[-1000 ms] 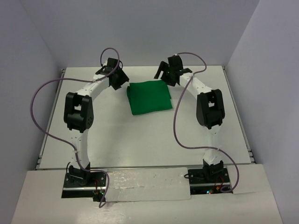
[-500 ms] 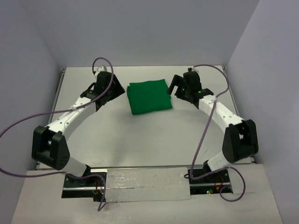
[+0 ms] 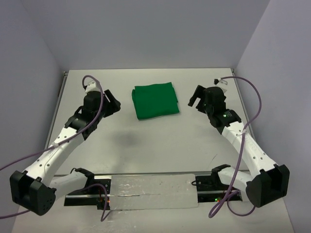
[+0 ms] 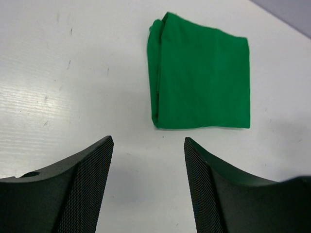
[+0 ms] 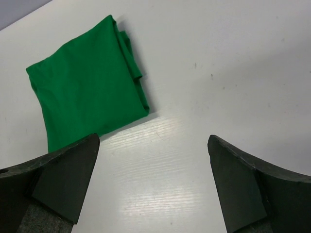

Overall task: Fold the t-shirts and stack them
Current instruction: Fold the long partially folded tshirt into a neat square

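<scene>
Lying folded into a compact rectangle at upper centre of the tabletop (image 3: 160,145), the green t-shirt (image 3: 155,101) appears finished; no second garment shows for stacking. The left gripper (image 3: 112,102) and right gripper (image 3: 195,98) flank it, apart from it, both spread and empty. The wrist views reveal the layered fold edges.
</scene>
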`<state>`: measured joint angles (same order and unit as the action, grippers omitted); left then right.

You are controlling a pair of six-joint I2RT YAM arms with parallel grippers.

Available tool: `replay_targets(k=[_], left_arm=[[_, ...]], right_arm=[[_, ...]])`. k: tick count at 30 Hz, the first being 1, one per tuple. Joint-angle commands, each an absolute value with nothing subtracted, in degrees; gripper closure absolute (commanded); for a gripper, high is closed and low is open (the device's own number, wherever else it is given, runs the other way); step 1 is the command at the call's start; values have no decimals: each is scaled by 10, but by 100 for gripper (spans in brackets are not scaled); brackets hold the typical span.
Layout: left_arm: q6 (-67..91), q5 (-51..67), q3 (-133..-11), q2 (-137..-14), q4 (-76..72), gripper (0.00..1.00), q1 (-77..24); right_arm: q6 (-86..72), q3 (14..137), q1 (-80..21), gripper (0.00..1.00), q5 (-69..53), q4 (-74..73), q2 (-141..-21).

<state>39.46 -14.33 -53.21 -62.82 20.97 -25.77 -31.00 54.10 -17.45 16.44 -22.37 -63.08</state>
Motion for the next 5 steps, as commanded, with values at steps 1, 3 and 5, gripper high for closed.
replay_targets(k=[1, 3, 5], left_arm=[[378, -159, -530, -600, 210, 31, -260], [377, -161, -535, -601, 214, 31, -260], [378, -159, -538, -607, 215, 32, -260]], right_arm=[[-304, 520, -173, 0, 198, -242, -601], [-306, 512, -173, 0, 199, -245, -592], [-309, 504, -174, 0, 205, -245, -584]])
